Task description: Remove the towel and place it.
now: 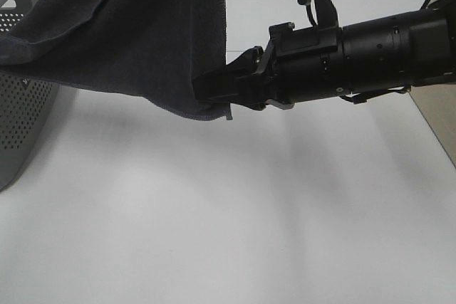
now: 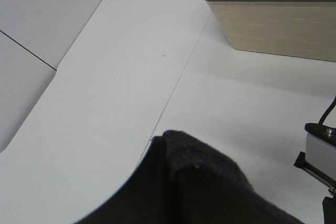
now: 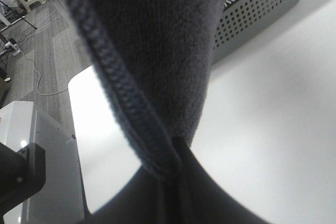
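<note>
Now the towel (image 1: pixel 121 26) hangs, side edge upright, right claw (image 1: pixel 204 95) pinching its bottom corner.

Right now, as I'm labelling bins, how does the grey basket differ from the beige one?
Colour: the grey basket is grey throughout; the beige basket has a dark grey rim. Walls: the grey basket has round holes, the beige basket faint rows of short slots. Cover: the towel hides part of the grey basket; the beige basket's rim is bare. Both stand on the white table.

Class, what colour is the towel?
The towel is dark charcoal grey, clearest in the exterior high view.
</note>
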{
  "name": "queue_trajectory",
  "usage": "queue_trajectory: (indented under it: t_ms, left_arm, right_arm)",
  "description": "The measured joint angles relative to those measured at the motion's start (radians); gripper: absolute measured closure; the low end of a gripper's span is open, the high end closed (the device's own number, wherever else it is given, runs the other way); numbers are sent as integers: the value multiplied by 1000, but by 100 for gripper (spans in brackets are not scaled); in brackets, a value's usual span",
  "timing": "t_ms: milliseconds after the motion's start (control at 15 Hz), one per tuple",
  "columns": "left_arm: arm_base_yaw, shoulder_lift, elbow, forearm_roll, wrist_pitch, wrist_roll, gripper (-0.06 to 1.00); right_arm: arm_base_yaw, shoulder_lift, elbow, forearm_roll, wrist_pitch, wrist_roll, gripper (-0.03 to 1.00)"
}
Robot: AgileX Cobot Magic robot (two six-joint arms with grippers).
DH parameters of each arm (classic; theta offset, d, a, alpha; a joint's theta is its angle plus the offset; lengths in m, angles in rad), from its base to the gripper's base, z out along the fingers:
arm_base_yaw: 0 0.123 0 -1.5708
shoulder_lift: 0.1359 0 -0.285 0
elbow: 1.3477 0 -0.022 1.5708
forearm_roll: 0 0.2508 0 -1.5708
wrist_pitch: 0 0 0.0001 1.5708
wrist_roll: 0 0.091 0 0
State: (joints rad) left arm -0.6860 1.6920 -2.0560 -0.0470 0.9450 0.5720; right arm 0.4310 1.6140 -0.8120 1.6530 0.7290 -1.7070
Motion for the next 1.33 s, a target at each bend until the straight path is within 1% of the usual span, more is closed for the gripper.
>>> queue_trajectory:
  t_ms: [67, 200, 333, 467, 533, 600, 733, 867, 933, 1067, 1133, 1200, 1267, 1333]
  left_arm:
    - [0, 0, 0, 0, 1, 0, 94]
    - [0, 0, 0, 1, 1, 5, 94]
    - [0, 0, 0, 2, 0, 10, 94]
    - [0, 0, 0, 15, 0, 11, 94]
    - [0, 0, 0, 47, 0, 11, 94]
    - [0, 0, 0, 81, -2, 11, 94]
    - [0, 2, 0, 162, -17, 11, 94]
    - [0, 4, 0, 220, -41, -15, 94]
    - [0, 5, 0, 249, -54, -47, 94]
    - [0, 5, 0, 326, -81, -117, 94]
    - [3, 5, 0, 371, -104, -151, 94]
    - [8, 5, 0, 391, -121, -170, 94]
    - [21, 5, 0, 418, -162, -212, 94]
    - [46, 5, 0, 426, -204, -247, 94]
  right_arm:
    - [0, -1, -3, -40, 0, 62, 96]
    - [0, -16, -42, -157, -4, 228, 96]
    - [0, -47, -119, -301, -22, 438, 96]
    - [0, -86, -204, -474, -36, 665, 96]
    - [0, -109, -266, -629, -38, 834, 96]
    - [0, -121, -313, -739, -35, 944, 96]
    - [0, -141, -417, -1008, -25, 1188, 96]
    - [0, -143, -529, -1256, 38, 1379, 96]
    - [0, -143, -591, -1381, 73, 1453, 96]
    - [0, -143, -716, -1563, 128, 1546, 96]
    - [0, -136, -784, -1620, 156, 1569, 96]
    - [0, -129, -824, -1644, 167, 1573, 96]
    - [0, -103, -903, -1679, 197, 1577, 96]
    - [0, -65, -991, -1718, 227, 1578, 96]
